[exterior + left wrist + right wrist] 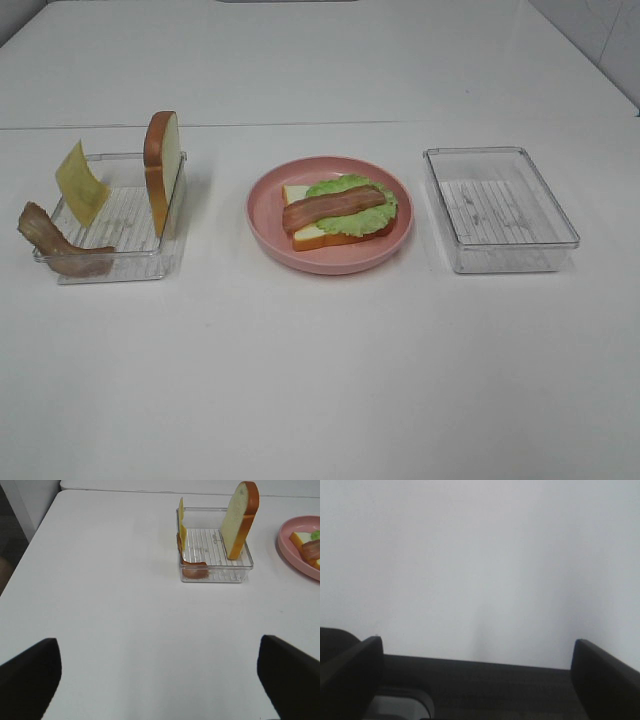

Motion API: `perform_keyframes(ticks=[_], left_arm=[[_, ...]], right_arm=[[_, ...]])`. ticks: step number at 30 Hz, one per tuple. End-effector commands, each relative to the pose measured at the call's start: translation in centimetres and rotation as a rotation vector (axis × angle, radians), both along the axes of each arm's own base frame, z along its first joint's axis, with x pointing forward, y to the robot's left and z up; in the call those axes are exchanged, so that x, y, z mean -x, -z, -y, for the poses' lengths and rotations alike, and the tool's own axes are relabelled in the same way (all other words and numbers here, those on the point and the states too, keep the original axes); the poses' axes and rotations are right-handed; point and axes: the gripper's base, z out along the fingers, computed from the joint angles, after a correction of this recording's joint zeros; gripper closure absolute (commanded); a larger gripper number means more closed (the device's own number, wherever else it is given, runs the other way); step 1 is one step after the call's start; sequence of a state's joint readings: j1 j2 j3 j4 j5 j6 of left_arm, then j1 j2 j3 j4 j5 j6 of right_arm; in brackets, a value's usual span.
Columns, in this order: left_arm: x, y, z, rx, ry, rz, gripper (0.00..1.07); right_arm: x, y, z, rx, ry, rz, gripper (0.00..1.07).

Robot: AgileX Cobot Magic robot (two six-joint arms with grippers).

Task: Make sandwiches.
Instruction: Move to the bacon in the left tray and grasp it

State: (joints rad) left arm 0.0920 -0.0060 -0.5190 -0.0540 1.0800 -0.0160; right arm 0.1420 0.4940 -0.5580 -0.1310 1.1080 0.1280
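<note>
On the pink plate (268, 232) at the table's middle lies a white bread slice (303, 237), topped by the green lettuce leaf (384, 212) and a bacon strip (333, 208). The left clear tray (110, 274) holds the second bread slice (162, 165) standing on edge, the yellow cheese square (80, 185) leaning at its far-left side, and another bacon strip (55, 245) draped over its front-left corner. The left wrist view shows that tray (215, 576), bread (240, 517) and cheese (182, 522) well ahead of my open, empty left gripper (160, 680). My right gripper (479, 675) is open, facing blank white surface.
A second clear tray (562, 218) stands empty to the right of the plate. Neither arm shows in the high view. The table's left edge (30, 540) runs beside the left gripper. A seam (300, 125) crosses the table behind the trays.
</note>
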Motion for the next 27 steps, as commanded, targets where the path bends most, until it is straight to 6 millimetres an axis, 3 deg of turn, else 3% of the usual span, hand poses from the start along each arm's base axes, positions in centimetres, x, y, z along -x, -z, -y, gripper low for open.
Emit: perform_keyframes(ticks=[1,5,7,13,27], left_arm=[[0.1,0.0,0.1,0.005,0.002,0.01,0.06],[0.1,0.0,0.1,0.005,0.002,0.01,0.06],[0.1,0.0,0.1,0.005,0.002,0.01,0.06],[0.1,0.0,0.1,0.005,0.002,0.01,0.06],[0.1,0.0,0.1,0.005,0.002,0.01,0.06]], right_arm=[[2.0,0.4,0.4,-0.004,0.01,0.108,0.08],[3.6,1.0,0.6,-0.015,0.011,0.189,0.08],[5.3,1.6,0.8,-0.034,0.01,0.29,0.08],[6.8,1.7,1.0,-0.05,0.01,0.403,0.08],[7.3,1.8,0.8,-0.043,0.127,0.431,0.08]])
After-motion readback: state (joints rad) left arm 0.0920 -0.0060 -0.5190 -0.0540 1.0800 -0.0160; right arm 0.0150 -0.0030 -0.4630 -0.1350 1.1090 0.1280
